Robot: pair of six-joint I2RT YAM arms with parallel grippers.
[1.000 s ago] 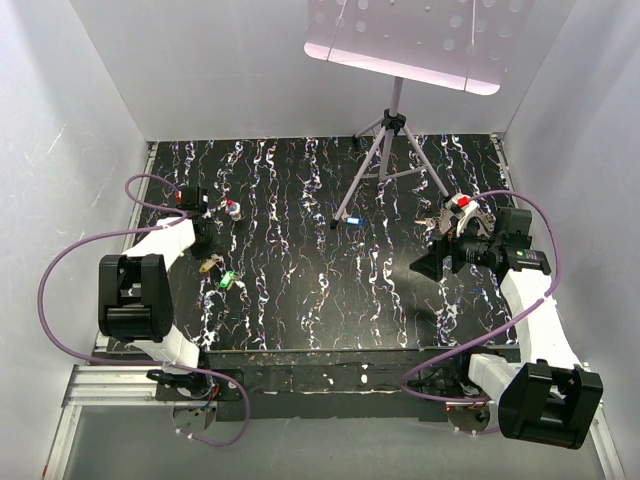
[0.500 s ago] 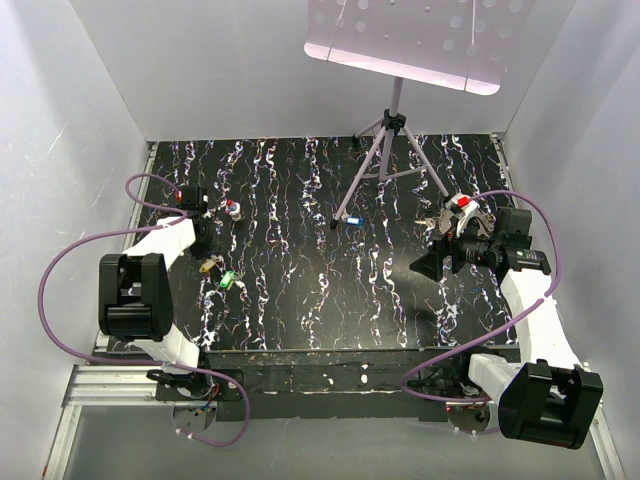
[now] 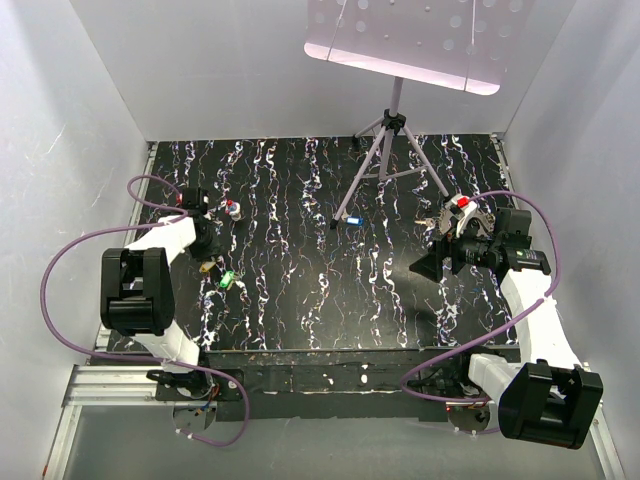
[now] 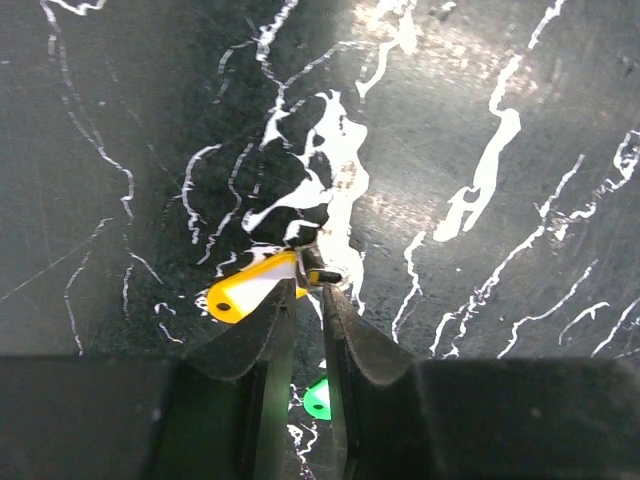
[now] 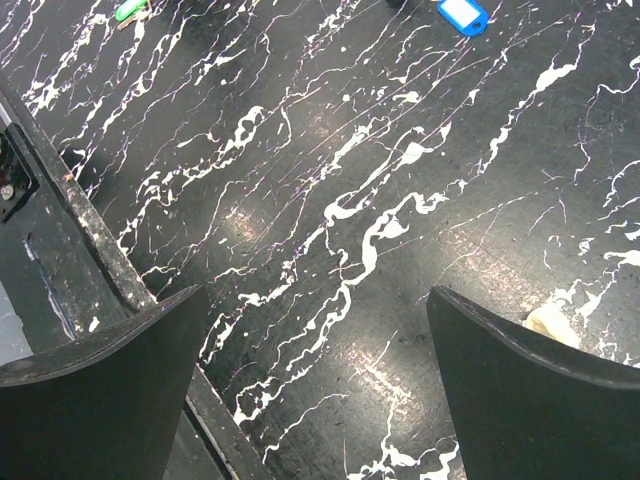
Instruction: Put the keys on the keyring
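My left gripper (image 4: pixel 308 285) is low over the left side of the mat, its jaws closed to a narrow slit on the metal end of the yellow key (image 4: pixel 245 290). The green key (image 4: pixel 318 398) shows through the slit behind it. In the top view the left gripper (image 3: pixel 206 248) is just above the yellow key (image 3: pixel 210 265) and green key (image 3: pixel 227 280). A small white bottle with a red cap stands farther back and the blue key (image 3: pixel 352 220) lies mid-mat. The grey keyring (image 3: pixel 478 218) sits beside my open, empty right gripper (image 3: pixel 428 265).
A grey tripod stand (image 3: pixel 390 150) holding a white perforated board stands at the back centre. White walls close in three sides. The right wrist view shows the right gripper (image 5: pixel 315 295), the mat's front edge (image 5: pixel 90 250), the blue key (image 5: pixel 462 14) and a pale piece (image 5: pixel 548 322) beside the right finger.
The left arm has shifted very slightly. Keys, keyring and right arm are where they were.
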